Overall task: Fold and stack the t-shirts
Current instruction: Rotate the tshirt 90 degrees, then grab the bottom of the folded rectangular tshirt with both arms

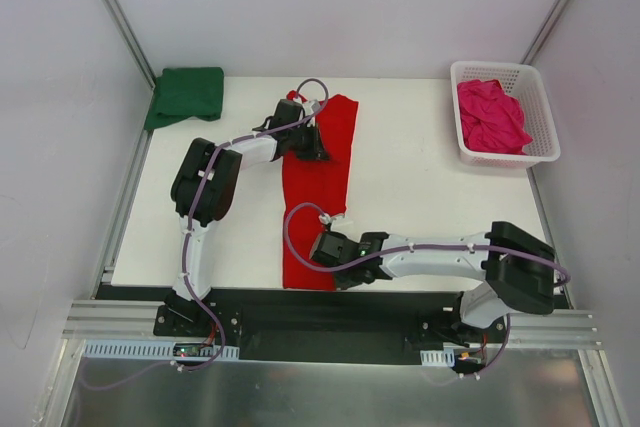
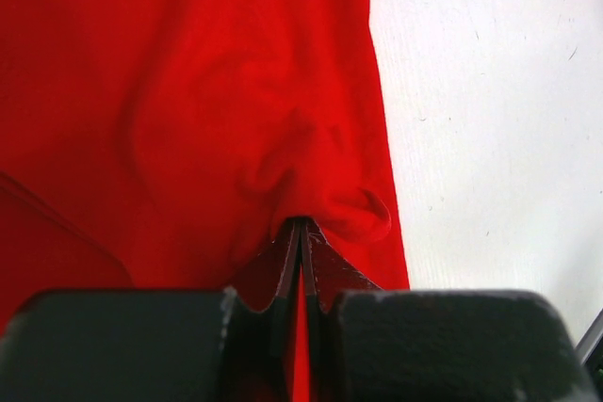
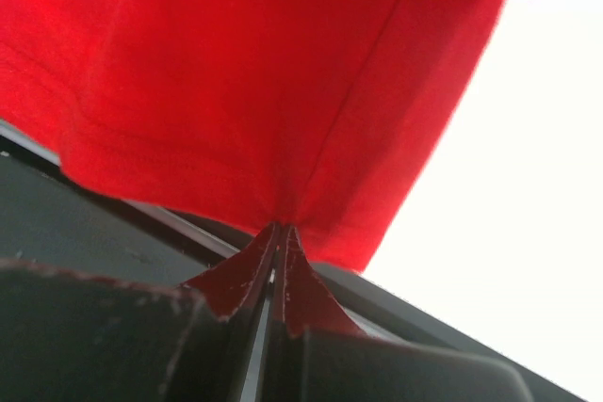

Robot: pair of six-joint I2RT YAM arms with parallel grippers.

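The red t-shirt (image 1: 318, 197) lies as a long narrow strip down the middle of the table, from the far side to the near edge. My left gripper (image 1: 312, 143) is shut on its far part; the left wrist view shows the red cloth (image 2: 188, 91) bunched at the closed jaw tips (image 2: 301, 225). My right gripper (image 1: 322, 247) is shut on the near end; the right wrist view shows the hemmed red edge (image 3: 236, 91) pinched at the tips (image 3: 279, 227). The dark green t-shirt (image 1: 186, 94) lies folded at the far left corner. The magenta-pink t-shirt (image 1: 490, 117) sits crumpled in the basket.
A white plastic lattice basket (image 1: 541, 147) stands at the far right of the white table (image 1: 420, 197). A black rail (image 1: 300, 312) runs along the near edge by the arm bases. Grey walls with metal posts close in the sides and back.
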